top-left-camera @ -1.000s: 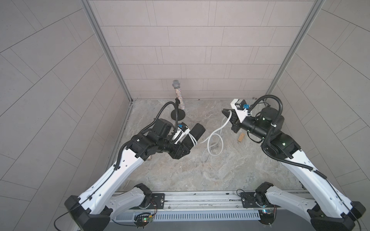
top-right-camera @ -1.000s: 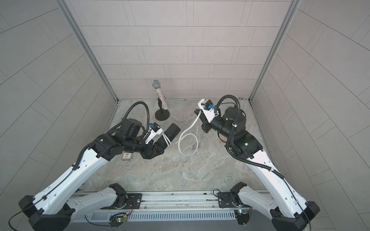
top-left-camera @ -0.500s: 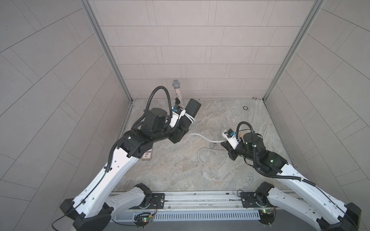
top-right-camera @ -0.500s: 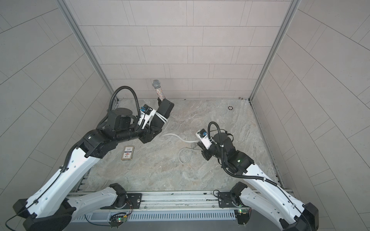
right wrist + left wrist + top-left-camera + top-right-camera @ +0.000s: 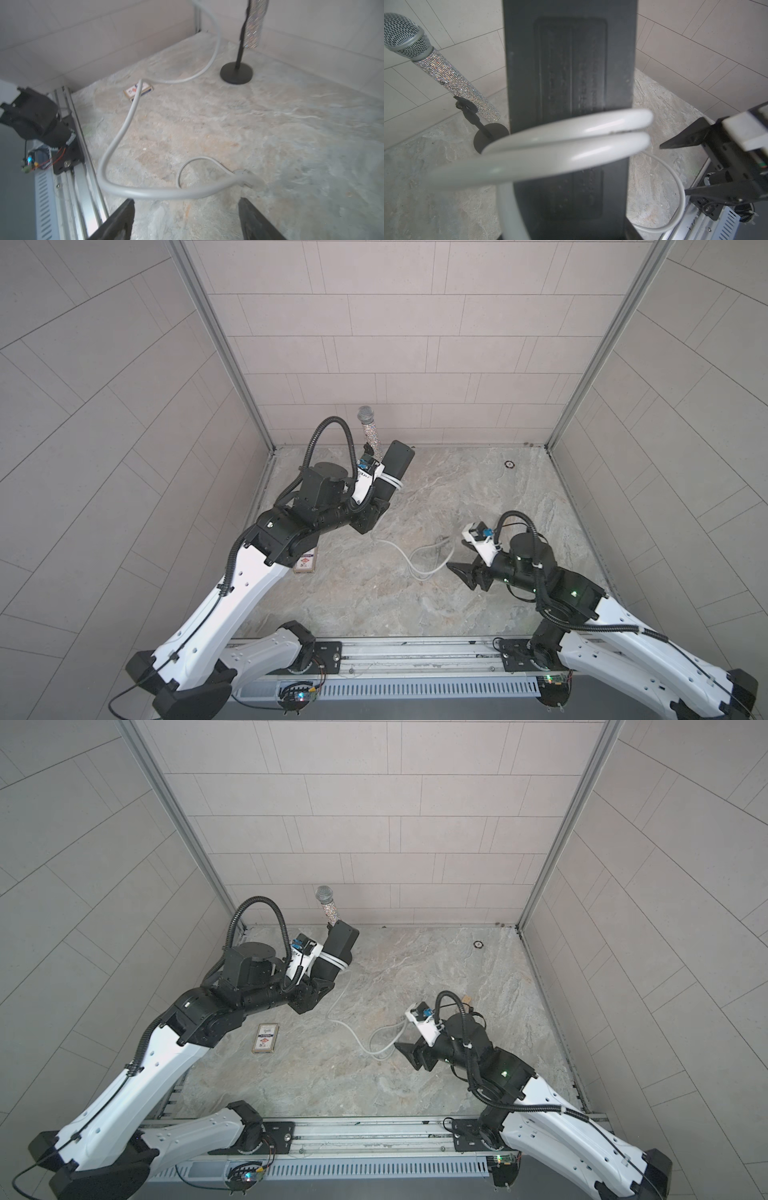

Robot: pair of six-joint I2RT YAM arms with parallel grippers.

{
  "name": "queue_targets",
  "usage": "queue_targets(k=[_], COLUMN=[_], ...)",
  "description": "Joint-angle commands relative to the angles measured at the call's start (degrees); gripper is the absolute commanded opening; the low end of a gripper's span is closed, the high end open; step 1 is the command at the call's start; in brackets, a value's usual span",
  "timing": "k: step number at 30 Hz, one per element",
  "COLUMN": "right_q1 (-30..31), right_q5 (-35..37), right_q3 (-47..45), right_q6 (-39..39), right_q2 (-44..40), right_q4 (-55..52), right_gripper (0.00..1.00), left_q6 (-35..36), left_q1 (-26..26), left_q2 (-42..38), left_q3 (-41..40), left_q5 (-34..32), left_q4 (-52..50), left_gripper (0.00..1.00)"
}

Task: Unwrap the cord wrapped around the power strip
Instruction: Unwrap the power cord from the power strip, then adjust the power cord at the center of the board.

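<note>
The black rectangular plastic power strip (image 5: 398, 460) is pinched by the left claw (image 5: 377, 504) and held tilted above the marbled tabletop (image 5: 374, 597), with two turns of the thick white cord (image 5: 560, 158) around it. The right claw (image 5: 185, 207) is spread and empty beside the slack, which should be taken near the strip and led round without tugging.

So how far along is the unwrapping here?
Partly done: a long run of cord with its plug lies loose on the table. In hand: the left pincer holds the power strip up, the right pincer open near the plug. Left: two turns around the strip.
</note>
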Motion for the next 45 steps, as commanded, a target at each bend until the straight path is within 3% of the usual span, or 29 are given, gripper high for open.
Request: queue_targets(k=[1,7,12,15,19,22,27,31,34,37,42,45], right_q1=[-3.5,-5.7,-6.7,-6.6,-6.6,-6.6,-6.8,-7.2,-8.3,-10.8,-19.7,-27.5], right_q5=[1.9,8.1,9.1,9.9,5.3,5.9,5.9,6.4,5.5,5.5,10.4,12.0], right_q3=[1.1,2.2,5.0,6.4,4.8,4.0,5.4,5.6,7.3,10.9,23.4,33.0], right_q6=[10.1,28.2,39.5,44.7,44.4,43.1,40.3,40.1,38.3,35.7,29.6,23.3], right_q2=[-2.7,1.4,16.1,24.2,30.5,34.2,41.0,44.4,45.6,43.5,36.3,32.9], right_q4=[-2.6,-6.2,-11.9,-14.0,-5.6,-0.4,2.7,5.5,5.4,-0.1,-19.6,-27.1], right_gripper=[0.79,0.71,0.53,0.49,0.53,0.56,0.52,0.37,0.15,0.01,0.00,0.00], left_q6=[0.6,0.0,-0.5,-0.8,-1.0,-1.2,-1.4,-1.2,-1.0,-0.7,0.5,-0.4], left_q1=[0.2,0.2,0.2,0.2,0.2,0.2,0.2,0.2,0.2,0.3,0.3,0.2], left_q2=[-2.9,-3.9,-4.4,-4.8,-5.4,-5.9,-6.3,-6.4,-6.6,-6.6,-6.2,-5.4], left_q3=[-1.0,-2.8,-3.3,-3.5,-4.0,-4.5,-4.8,-4.7,-4.6,-4.4,-4.1,-4.9], left_q5=[-3.6,-8.9,-10.4,-10.8,-10.6,-10.5,-10.3,-10.3,-10.3,-9.7,-5.0,1.9], left_q4=[4.0,4.9,5.7,5.6,5.3,5.3,5.2,4.9,4.8,4.7,5.5,9.8], left_gripper=[0.00,0.00,0.00,0.00,0.00,0.00,0.00,0.00,0.00,0.00,0.00,0.00])
